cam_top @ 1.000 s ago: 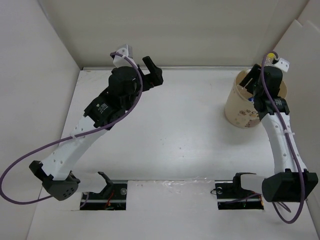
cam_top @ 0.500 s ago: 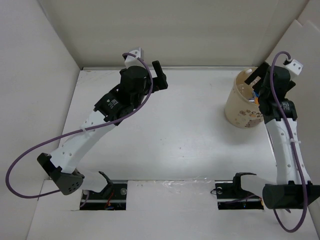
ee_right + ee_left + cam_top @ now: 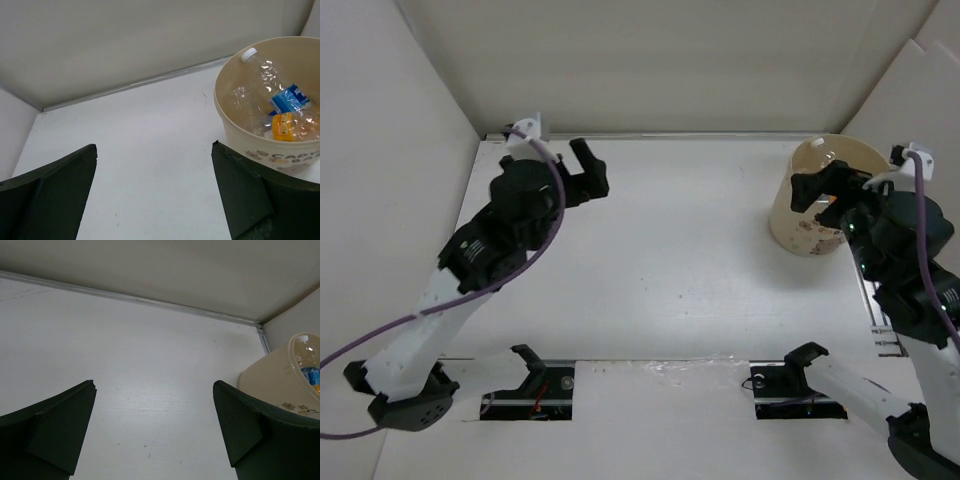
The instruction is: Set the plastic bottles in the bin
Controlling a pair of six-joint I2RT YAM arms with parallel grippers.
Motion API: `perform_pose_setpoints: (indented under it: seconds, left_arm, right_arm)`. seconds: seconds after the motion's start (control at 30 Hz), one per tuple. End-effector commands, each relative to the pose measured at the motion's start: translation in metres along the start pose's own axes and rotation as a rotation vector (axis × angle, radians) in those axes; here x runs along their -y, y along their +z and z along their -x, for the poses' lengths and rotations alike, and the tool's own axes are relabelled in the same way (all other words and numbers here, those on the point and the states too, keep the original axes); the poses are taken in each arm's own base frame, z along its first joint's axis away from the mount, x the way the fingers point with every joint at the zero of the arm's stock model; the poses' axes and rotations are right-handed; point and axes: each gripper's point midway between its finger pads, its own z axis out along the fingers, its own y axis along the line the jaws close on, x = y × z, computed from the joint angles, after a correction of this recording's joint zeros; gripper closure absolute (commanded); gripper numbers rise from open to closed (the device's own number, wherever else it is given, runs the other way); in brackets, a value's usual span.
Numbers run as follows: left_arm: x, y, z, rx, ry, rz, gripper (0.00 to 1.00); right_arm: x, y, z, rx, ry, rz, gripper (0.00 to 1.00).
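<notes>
1 bin (image 3: 250, 145); approx 3 bottles (image 3: 260, 75) visible inside, exact no. unclear; 2 arms (image 3: 510, 215).

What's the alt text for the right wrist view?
A tan bin at the right holds several clear plastic bottles, one blue-labelled and one with a yellow-orange label. The right gripper is open and empty, its dark fingers framing the white table below a plain wall.
</notes>
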Motion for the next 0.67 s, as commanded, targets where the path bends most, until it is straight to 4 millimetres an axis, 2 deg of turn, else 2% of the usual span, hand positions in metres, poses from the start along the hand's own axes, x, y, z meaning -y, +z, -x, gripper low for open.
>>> perform_pose_setpoints:
  seconds: [0.0,0.03,0.1,0.13,0.17,0.2,0.23,0.37,0.47,0.63]
  left_arm:
    - [-0.03,-0.037,0.013,0.052,0.026,0.016,0.0]
    - [-0.041,-0.05,0.008,0.052,0.023,0.005,0.0]
    - [-0.051,-0.063,0.004,0.062,0.027,-0.011,0.0]
    - [-0.06,-0.079,0.007,0.082,0.009,-0.034,0.0]
    - [-0.064,-0.082,-0.006,0.059,0.02,-0.044,0.0]
    - [-0.066,-0.088,-0.007,0.064,0.014,-0.062,0.0]
    - [-0.069,-0.093,-0.011,0.056,0.014,-0.077,0.0]
    - [-0.077,-0.118,-0.017,0.083,-0.038,-0.151,0.0]
    - [-0.079,-0.122,-0.019,0.085,-0.055,-0.163,0.0]
    - [-0.086,-0.123,-0.022,0.09,-0.063,-0.144,0.0]
  right_arm:
    - [0.003,-0.035,0.0,-0.029,-0.046,0.072,0.0]
    - [0.006,-0.041,0.0,-0.032,-0.047,0.071,0.0]
    - [0.012,-0.056,-0.005,-0.053,-0.081,0.09,0.0]
    - [0.017,-0.068,0.001,-0.035,-0.072,0.097,0.0]
    - [0.021,-0.074,0.001,-0.036,-0.086,0.096,0.0]
    - [0.025,-0.08,-0.006,-0.063,-0.107,0.097,0.0]
    - [0.028,-0.091,-0.003,-0.046,-0.098,0.114,0.0]
    - [0.037,-0.109,-0.006,-0.036,-0.101,0.127,0.0]
    - [0.044,-0.118,-0.006,-0.023,-0.097,0.119,0.0]
    - [0.047,-0.12,-0.01,-0.029,-0.1,0.117,0.0]
